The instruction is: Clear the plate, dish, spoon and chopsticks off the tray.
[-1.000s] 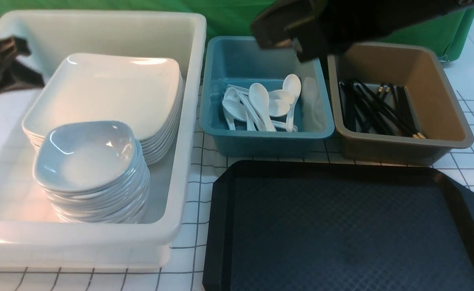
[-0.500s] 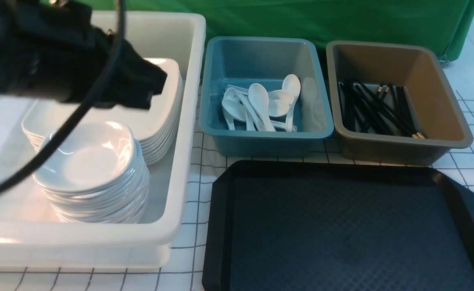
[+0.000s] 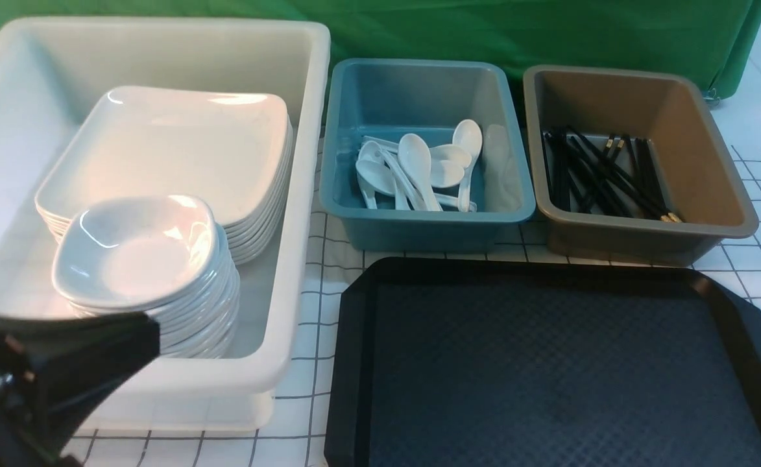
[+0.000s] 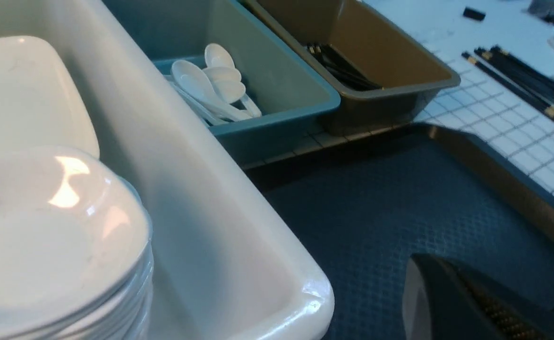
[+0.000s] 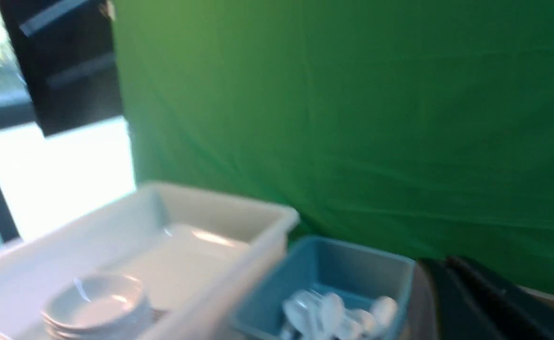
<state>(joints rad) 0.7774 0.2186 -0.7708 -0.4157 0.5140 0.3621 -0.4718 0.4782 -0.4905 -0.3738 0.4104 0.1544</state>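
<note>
Front view, black tray (image 3: pixel 549 370) bare; no writing legible

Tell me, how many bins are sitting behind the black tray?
3. A big white bin on the left holds plates and dishes, a blue bin in the middle holds spoons, and a brown bin on the right holds chopsticks. None seem hidden.

The left tool (image 3: pixel 62 363) sits low at the near left corner of the front view, its dark tapered jaws pressed together and empty (one ribbed inner pad shows in its wrist view). The right tool (image 5: pixel 475 302) is raised, also closed and holding nothing; the front view misses it.
</note>
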